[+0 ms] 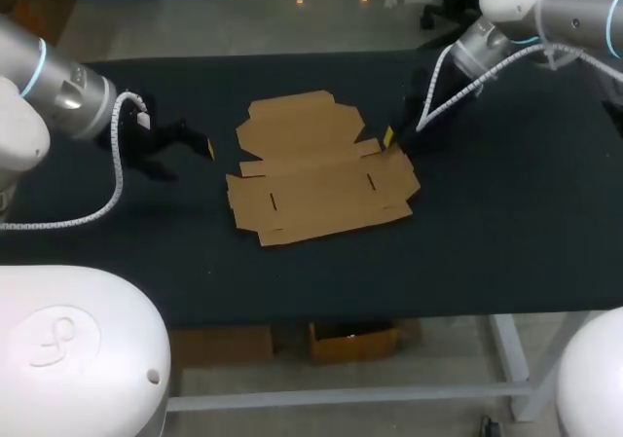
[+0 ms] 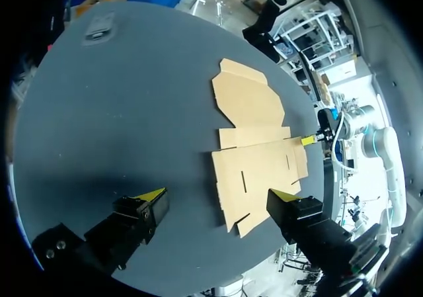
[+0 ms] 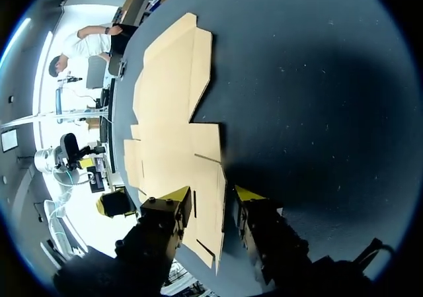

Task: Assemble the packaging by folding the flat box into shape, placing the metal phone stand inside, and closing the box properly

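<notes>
**Inspector:** Where is the box?

**Recorder:** The box [image 1: 316, 169] lies unfolded at the middle of the table [image 1: 506, 233], with every panel flat on the dark top. The head view shows its whole outline. The broad lid panel is on the far side and the slotted panel is nearer the robot.

**Inspector:** And the right gripper?

**Recorder:** The right gripper [image 3: 211, 194] is at the box's right edge. In the head view only one yellow tip shows there, so the spread cannot be judged from that view. Its own wrist view shows the fingers parted, with the edge of the box running through the gap between them. I cannot tell whether either finger touches the card. I record it as not clamped and holding nothing.

**Inspector:** And the left?

**Recorder:** The left gripper [image 2: 218, 194] sits near the box's left side and is apart from it in the head view. Its wrist view shows the fingers spread wide. One is over bare table and the other is beside the box's nearest corner, with the box ahead. That view also shows the right gripper's yellow tip at the box's right edge.
</notes>
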Robot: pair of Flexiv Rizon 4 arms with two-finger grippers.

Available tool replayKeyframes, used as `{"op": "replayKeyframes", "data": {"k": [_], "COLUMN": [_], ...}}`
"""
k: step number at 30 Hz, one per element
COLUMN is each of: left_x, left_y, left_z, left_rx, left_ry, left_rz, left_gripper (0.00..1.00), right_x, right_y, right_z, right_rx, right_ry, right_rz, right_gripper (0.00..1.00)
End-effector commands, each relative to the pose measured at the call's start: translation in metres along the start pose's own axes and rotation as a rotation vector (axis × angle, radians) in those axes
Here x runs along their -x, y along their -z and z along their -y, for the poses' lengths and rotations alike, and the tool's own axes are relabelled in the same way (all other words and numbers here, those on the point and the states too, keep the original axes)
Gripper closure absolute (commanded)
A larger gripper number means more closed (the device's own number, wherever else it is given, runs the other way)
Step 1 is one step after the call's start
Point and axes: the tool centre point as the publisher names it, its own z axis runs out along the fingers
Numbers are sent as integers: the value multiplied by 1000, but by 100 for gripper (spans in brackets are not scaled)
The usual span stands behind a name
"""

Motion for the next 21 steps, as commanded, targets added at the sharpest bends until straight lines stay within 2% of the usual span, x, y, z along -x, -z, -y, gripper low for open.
{"op": "replayKeyframes", "data": {"k": [1,5,7,8,15,21], "left_x": [0,0,0,0,2,4], "left_y": [-1,-1,-1,-1,-2,1], "left_z": [0,1,1,1,-1,-3], "left_rx": [2,3,4,4,6,3], "left_ry": [2,1,0,0,1,4], "left_rz": [5,2,0,-1,-3,-4], "left_gripper": [0,0,0,0,0,0], "right_x": [4,7,8,9,8,2], "right_y": [-1,-6,-8,-10,-15,-14], "right_z": [4,11,13,13,14,31], "right_rx": [-19,-20,-22,-23,-11,28], "right_ry": [-4,-12,-16,-19,-26,-12], "right_rz": [-12,-20,-22,-23,-38,-57], "right_gripper": [71,78,88,100,100,100]}}
